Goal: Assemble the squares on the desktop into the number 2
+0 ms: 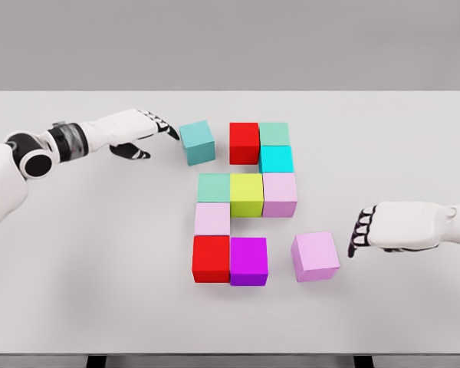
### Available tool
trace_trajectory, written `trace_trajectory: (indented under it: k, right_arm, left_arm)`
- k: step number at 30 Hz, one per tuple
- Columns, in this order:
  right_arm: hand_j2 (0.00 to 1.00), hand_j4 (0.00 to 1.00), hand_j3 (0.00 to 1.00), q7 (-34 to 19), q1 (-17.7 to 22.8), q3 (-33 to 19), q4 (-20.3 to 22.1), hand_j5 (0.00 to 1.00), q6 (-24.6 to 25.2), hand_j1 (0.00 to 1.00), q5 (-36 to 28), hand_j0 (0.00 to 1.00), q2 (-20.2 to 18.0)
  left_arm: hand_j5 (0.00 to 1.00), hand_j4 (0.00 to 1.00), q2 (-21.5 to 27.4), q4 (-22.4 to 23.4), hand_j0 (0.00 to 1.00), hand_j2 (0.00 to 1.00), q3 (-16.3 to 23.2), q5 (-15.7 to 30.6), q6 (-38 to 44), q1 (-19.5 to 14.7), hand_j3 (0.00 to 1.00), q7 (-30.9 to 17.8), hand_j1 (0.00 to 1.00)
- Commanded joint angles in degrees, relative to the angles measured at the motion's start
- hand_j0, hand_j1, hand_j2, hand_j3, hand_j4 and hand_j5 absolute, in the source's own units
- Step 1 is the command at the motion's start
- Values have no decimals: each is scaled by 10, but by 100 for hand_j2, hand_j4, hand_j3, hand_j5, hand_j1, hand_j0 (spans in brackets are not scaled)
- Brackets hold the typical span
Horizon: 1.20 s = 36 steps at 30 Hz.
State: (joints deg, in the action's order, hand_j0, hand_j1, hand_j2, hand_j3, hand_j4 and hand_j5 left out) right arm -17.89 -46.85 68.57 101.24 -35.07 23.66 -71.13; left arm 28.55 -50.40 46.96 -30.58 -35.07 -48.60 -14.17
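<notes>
magenta cube [248, 261] nr front edge | pink cube [315, 256] loose | R robot hand [383, 228] open, empty | L robot hand [142, 132] open, fingertips touching teal cube [197, 142]

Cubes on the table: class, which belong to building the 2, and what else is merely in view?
Part of the job:
- loose teal cube
- loose pink cube
- nine placed cubes, e.g. yellow cube
- left hand
- right hand

Merely there:
- table

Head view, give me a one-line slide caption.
Left hand touches a teal cube beside a nearly finished block "2"; right hand waits near the loose pink cube.
</notes>
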Motion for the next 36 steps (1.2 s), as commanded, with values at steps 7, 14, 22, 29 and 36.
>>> trace_trajectory:
  k: [7,14,22,29,36]
  right_arm:
    - [68,68,68,1,0,2,-1,68,1,68,16,68,26]
    - [68,68,68,4,2,7,-3,68,1,68,16,68,39]
    - [67,67,67,4,2,7,-3,67,1,67,12,67,45]
    - [67,67,67,4,3,11,0,67,1,67,8,67,47]
    - [67,67,67,5,5,11,0,67,1,67,6,67,57]
  left_arm:
    - [78,78,-17,16,78,78,-4,3,1,-4,78,0,78]
    - [78,78,-24,21,78,78,-6,3,1,-5,78,-4,78]
    - [78,78,-32,22,78,78,-7,3,1,-8,78,-4,78]
    - [81,81,-44,22,81,81,-13,3,1,-12,81,-10,81]
    - [84,84,-51,37,84,84,-17,3,1,-18,84,-10,84]
